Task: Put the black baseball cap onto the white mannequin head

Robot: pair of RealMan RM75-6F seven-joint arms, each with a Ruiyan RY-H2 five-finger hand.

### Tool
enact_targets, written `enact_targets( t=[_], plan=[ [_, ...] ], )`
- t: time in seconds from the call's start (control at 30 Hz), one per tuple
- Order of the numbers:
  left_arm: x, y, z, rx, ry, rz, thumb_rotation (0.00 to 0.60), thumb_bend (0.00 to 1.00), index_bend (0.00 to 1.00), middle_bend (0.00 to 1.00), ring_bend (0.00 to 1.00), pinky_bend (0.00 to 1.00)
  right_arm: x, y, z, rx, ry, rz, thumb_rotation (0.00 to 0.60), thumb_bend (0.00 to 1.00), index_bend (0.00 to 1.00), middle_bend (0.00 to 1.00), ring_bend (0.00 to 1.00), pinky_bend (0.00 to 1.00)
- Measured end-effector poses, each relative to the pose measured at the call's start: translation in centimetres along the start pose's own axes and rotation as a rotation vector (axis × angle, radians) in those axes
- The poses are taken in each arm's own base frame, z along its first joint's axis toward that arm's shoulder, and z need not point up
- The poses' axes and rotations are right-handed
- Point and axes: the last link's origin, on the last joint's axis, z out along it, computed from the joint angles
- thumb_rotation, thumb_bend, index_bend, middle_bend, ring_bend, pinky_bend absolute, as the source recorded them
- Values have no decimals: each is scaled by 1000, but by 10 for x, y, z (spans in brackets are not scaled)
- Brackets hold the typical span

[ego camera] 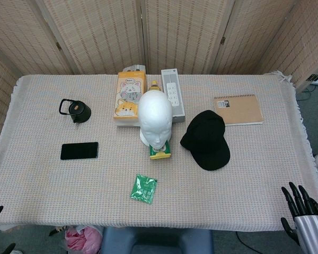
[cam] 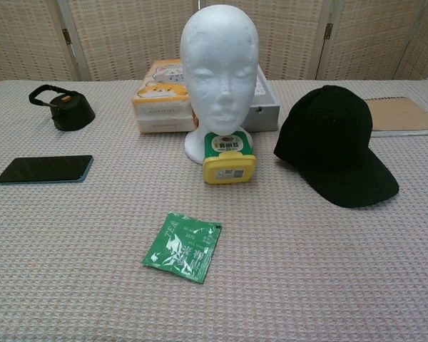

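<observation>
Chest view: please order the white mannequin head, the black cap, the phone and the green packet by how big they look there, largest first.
1. white mannequin head
2. black baseball cap, close to the head in apparent size, so this order is unsure
3. green packet; it lies nearer the camera than the phone
4. phone

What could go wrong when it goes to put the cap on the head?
1. The head stands on a small base and looks light; pressing the cap down could tip it.
2. The yellow tub sits right against the head's base, so a low approach may knock it.
3. The right hand is off the table's near edge, and the cap lies flat with its brim toward the robot, so the fingers may only drag it.
</observation>
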Motion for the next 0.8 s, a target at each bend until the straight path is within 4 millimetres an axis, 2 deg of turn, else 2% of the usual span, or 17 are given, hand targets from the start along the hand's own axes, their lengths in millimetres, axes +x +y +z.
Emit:
enact_targets(
  t=[0.27,0.4,0.57,0.8],
  plan=[
    [-1,2,1,-7,-1,4,600,69,57,2,17,133,-2,-1,3,11,-1,7,600,231,0,4,27,267],
    [2,-3,4,9,2,-22,600,68,57,5,17,133,-6,-7,9,18,38,21,600,231,0,76,44,267],
    [12,-15,5,51,24,-101,600,69,77,38,40,134,-21,-14,26,79,130,-32,600,214,0,182,108,267],
    [29,-13,-10,-14,135,-99,600,71,79,52,42,135,-59,-17,63,241,249,-271,600,171,0,153,114,265]
  ],
)
